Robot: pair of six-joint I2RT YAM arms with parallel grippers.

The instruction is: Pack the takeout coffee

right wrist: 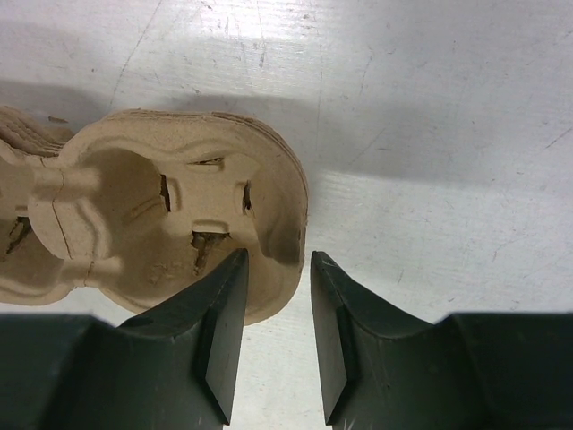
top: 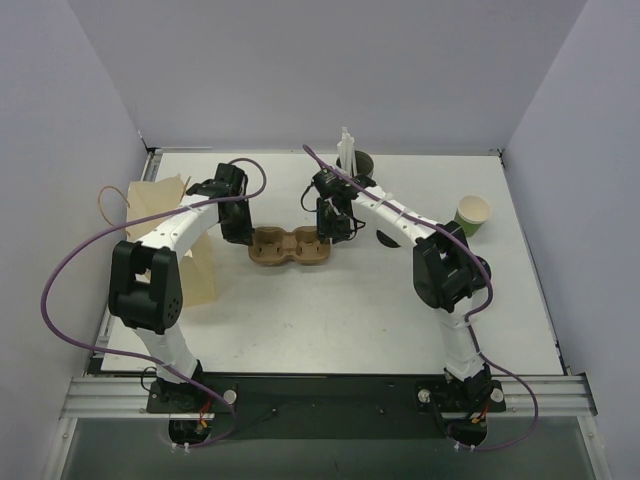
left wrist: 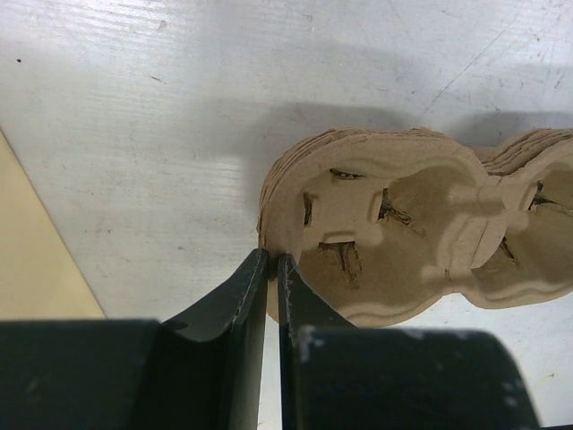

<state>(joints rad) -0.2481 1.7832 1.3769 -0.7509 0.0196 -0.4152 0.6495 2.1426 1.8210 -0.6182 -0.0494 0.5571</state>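
The takeout coffee is a small green paper cup with a pale rim, standing uncovered at the right of the table, far from both grippers. A black lid lies flat by the right arm, partly hidden by it. A stack of brown pulp cup carriers lies mid-table. My left gripper is shut on the carrier stack's left rim. My right gripper is open at the stack's right end, with one finger over the rim and the other outside it.
A tan paper bag with a handle lies at the left, under the left arm. A taller grey cup with white straws stands at the back, behind the right gripper. Walls close in the table on three sides.
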